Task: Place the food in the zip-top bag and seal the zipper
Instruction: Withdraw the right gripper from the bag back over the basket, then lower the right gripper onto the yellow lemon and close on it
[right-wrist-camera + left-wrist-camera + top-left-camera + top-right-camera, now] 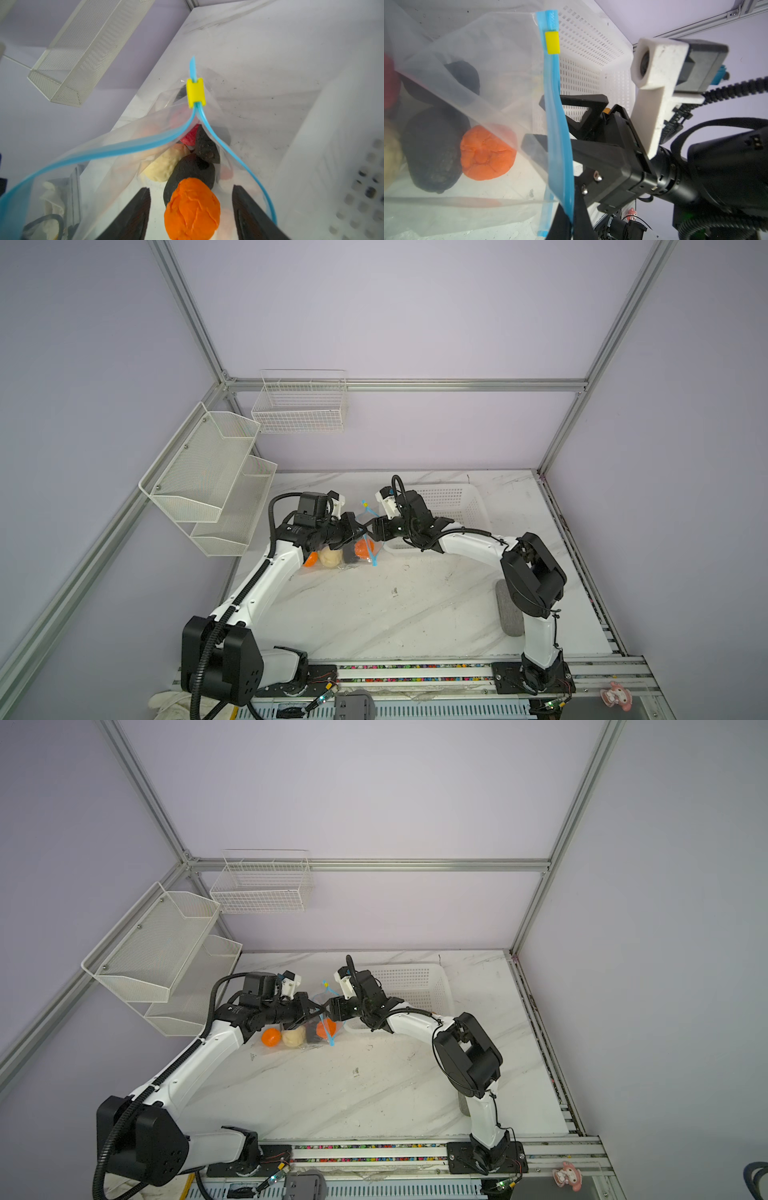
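Right fingers (133, 214) wide apart inside zip-top bag (124, 135)

White arms (272, 574), black joints (536, 576), ribbed cables (271, 518).

Orange fruits (271, 1038): two. Black lumps (191, 172): two. Cream pear (164, 164): one. Pink ball (188, 138): one. Zip-top bag (488, 41): one. Yellow slider (195, 92): one. White perforated basket (453, 499): one. Wall racks (208, 472), far left: two.

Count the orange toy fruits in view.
2. One orange toy fruit lies in the clear plastic zip-top bag near its light-blue zipper; the other orange toy fruit beside the cream lumpy toy. Others may be hidden.
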{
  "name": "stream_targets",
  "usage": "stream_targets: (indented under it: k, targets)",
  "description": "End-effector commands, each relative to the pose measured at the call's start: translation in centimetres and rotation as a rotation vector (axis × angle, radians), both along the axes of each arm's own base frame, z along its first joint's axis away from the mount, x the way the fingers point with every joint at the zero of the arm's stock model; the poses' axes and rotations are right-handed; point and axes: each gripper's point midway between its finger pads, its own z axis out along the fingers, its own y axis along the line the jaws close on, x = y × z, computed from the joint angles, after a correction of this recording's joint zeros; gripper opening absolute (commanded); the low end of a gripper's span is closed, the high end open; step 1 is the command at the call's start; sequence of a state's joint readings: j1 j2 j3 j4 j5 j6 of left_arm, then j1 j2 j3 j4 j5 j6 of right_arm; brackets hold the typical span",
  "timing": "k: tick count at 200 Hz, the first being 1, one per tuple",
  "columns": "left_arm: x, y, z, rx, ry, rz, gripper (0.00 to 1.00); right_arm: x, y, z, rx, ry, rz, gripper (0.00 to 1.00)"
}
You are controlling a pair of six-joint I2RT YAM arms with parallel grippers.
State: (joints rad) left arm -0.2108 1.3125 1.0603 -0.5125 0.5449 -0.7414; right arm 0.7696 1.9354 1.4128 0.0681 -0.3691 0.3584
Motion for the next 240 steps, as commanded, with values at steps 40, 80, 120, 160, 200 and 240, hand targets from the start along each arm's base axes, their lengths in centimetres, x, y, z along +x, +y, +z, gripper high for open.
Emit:
stream_targets:
  k: [40,80,120,160,200,240]
  targets:
    - [-0.2,-0.2,1.1,-0.026,-0.045,-0.003,0.0,-2.8,-6.2,0.4,-0.212,0.151,-0.168,0.65]
    - [-0.2,-0.3,1.0,-0.029,-0.042,-0.01,0.0,-2.3,-12.1,-0.7,-0.441,0.194,-0.327,0.67]
    - [-0.2,-0.3,1.2,-0.029,-0.049,-0.014,0.0,-0.2,-18.5,0.0,-0.545,0.206,-0.483,0.68]
    - [-0.2,-0.3,1.3,-0.027,-0.051,-0.014,0.0,1.8,-24.6,-0.4,-0.602,0.237,-0.617,0.69]
    - [-0.2,-0.2,1.3,-0.021,-0.049,-0.013,0.0,2.6,-28.0,-1.4,-0.632,0.277,-0.687,0.72]
    - [-0.1,-0.2,0.9,-0.02,-0.038,-0.015,0.0,1.8,-29.6,-3.7,-0.72,0.335,-0.693,0.75]
